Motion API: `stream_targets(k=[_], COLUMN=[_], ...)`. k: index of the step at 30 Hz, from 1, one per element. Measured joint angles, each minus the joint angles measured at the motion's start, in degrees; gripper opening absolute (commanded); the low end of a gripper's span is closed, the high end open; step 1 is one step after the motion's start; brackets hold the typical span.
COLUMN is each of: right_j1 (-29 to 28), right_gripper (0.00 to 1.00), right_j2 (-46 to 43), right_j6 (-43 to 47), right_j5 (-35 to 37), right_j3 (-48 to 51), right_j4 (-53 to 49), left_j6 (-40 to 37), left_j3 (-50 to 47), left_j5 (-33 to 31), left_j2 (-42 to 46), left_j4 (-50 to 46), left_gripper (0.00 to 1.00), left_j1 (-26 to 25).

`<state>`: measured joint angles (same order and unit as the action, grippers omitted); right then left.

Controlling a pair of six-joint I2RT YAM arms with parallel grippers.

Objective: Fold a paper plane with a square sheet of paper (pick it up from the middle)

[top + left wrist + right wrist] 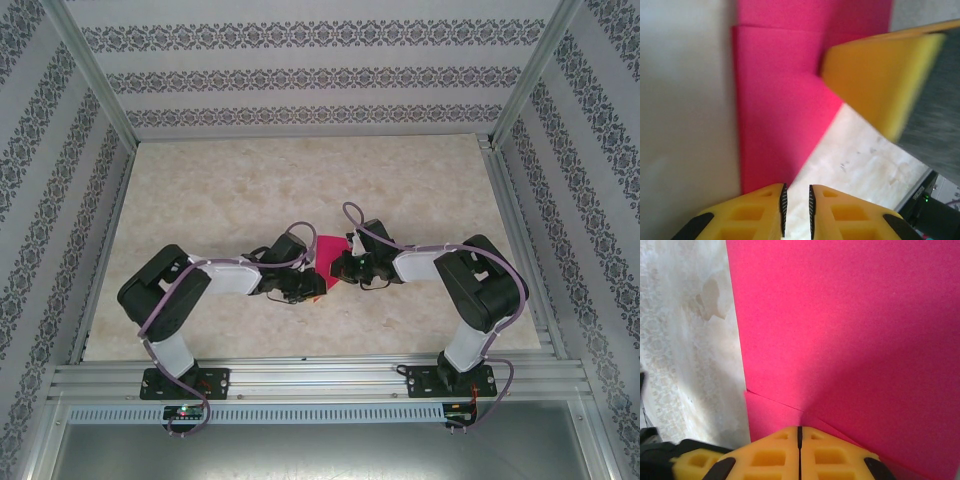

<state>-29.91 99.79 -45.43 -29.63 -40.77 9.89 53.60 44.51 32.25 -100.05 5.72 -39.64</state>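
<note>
The magenta-pink sheet of paper (329, 249) lies on the table between the two grippers, folded into overlapping layers with a slanted edge (775, 110). A narrow dart-shaped paper plane is out of view. My left gripper (796, 197) sits at the paper's slanted edge, its jaws a narrow gap apart with only table between them. My right gripper (800, 432) is shut, its tip down on the paper (850, 330) where two creases meet. I cannot tell whether paper is pinched in it. One of its yellow fingers (880, 80) rests on the sheet in the left wrist view.
The marble-patterned table (220, 190) is walled by patterned panels with aluminium posts (520, 80). A metal rail (320, 380) carries both arm bases at the near edge. Both arms reach inward, almost touching at the middle.
</note>
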Motion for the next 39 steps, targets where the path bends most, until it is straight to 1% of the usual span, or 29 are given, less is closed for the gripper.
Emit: stream_targets(k=[8, 15, 22, 28, 30, 34, 39], right_j1=[0.00, -0.26, -0.26, -0.37, -0.37, -0.37, -0.37], right_gripper=[0.08, 0.09, 0.09, 0.09, 0.09, 0.09, 0.09], right_j2=[-0.20, -0.37, -0.37, -0.52, -0.55, -0.63, -0.63], right_j6=[-0.17, -0.46, -0.70, -1.01, -1.20, -1.55, -2.01], right_j5=[0.22, 0.72, 0.81, 1.18, 1.27, 1.33, 1.33], right_j3=[0.55, 0.83, 0.83, 0.92, 0.96, 1.29, 1.42], right_j4=[0.87, 1.29, 1.29, 1.33, 1.42, 1.99, 2.32], left_j6=[2.19, 2.16, 1.18, 0.37, 0.35, 0.48, 0.87], left_j3=[-1.99, -6.62, -8.98, -6.23, -4.22, -0.39, 0.09], left_j5=[-1.40, -3.48, -4.37, -3.89, -3.37, -1.22, -0.81], left_j2=[0.57, 4.94, 9.53, 11.37, 11.08, 6.93, 1.64], left_j4=[3.74, 3.56, -1.01, -3.37, -2.99, 0.94, 1.79], left_gripper=[0.23, 0.22, 0.23, 0.24, 0.24, 0.24, 0.23], left_j1=[0.00, 0.00, -0.04, -0.11, -0.11, -0.15, -0.15])
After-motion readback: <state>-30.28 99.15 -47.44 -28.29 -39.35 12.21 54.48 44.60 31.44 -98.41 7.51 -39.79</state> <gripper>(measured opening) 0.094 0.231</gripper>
